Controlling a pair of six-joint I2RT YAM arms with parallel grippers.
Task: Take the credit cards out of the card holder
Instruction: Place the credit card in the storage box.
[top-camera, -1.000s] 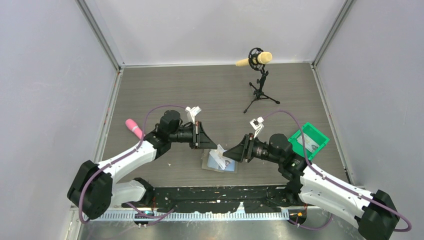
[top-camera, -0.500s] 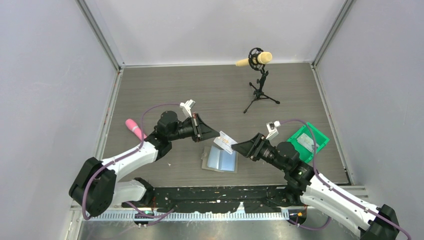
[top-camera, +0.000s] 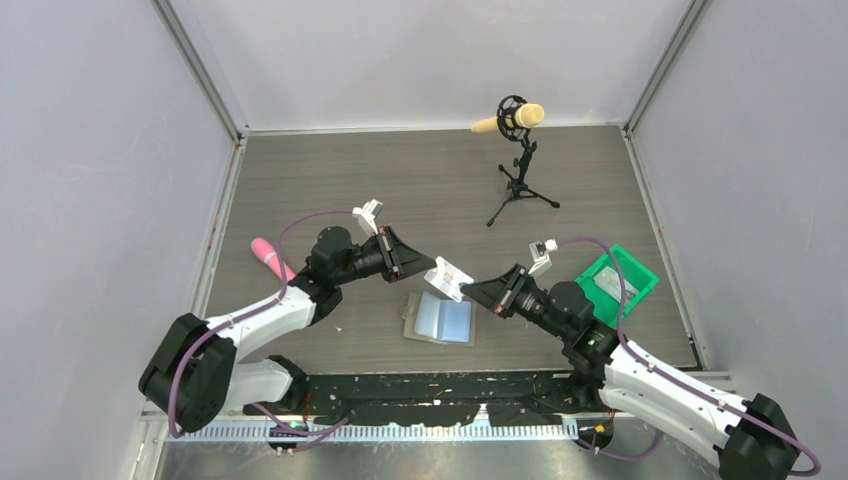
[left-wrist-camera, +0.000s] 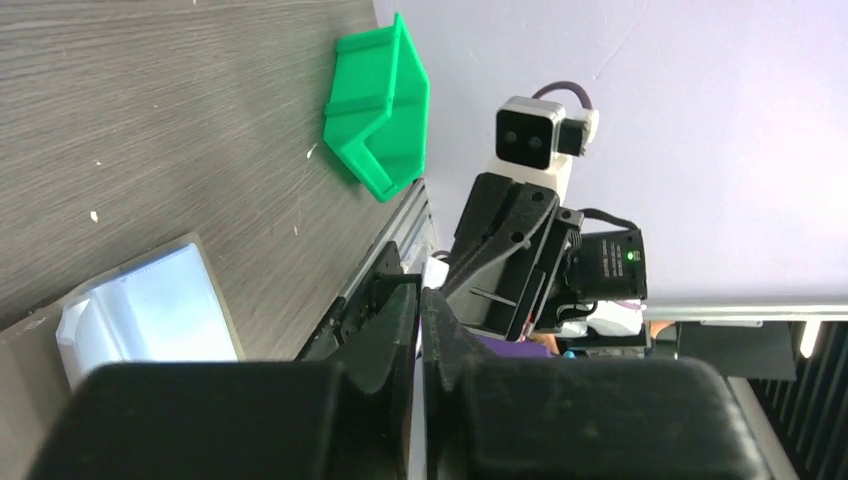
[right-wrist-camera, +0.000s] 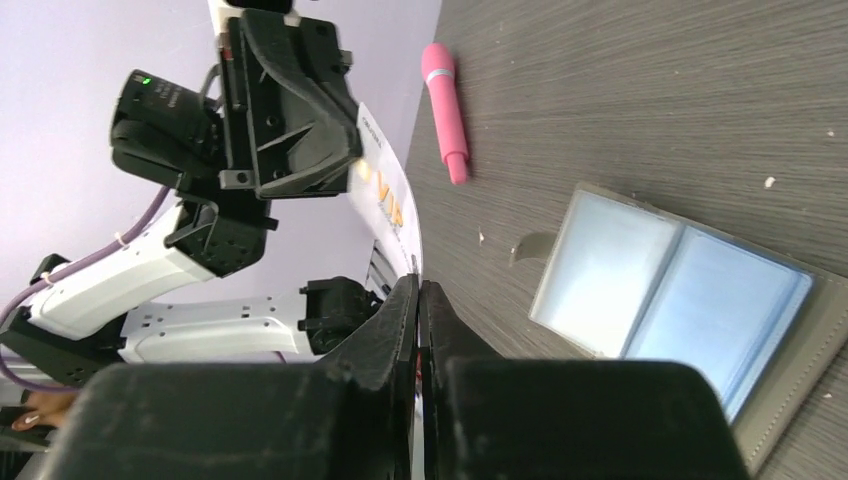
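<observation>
The card holder (top-camera: 440, 318) lies open on the table, its light blue pockets facing up; it also shows in the right wrist view (right-wrist-camera: 670, 300) and the left wrist view (left-wrist-camera: 150, 310). One credit card (top-camera: 448, 277), white with orange print (right-wrist-camera: 385, 200), hangs in the air just above and behind the holder. My left gripper (top-camera: 432, 270) is shut on the card's left end (left-wrist-camera: 420, 290). My right gripper (top-camera: 468, 289) is shut on its right end (right-wrist-camera: 418, 285). The two grippers face each other tip to tip.
A green bin (top-camera: 618, 280) stands at the right with a pale flat piece inside. A pink pen-like object (top-camera: 268, 257) lies at the left. A microphone on a small tripod (top-camera: 520, 120) stands at the back. Walls close in both sides.
The left gripper lifted the card up out of the holder. The right gripper, open before, moved to the card's free end and shut on it.
</observation>
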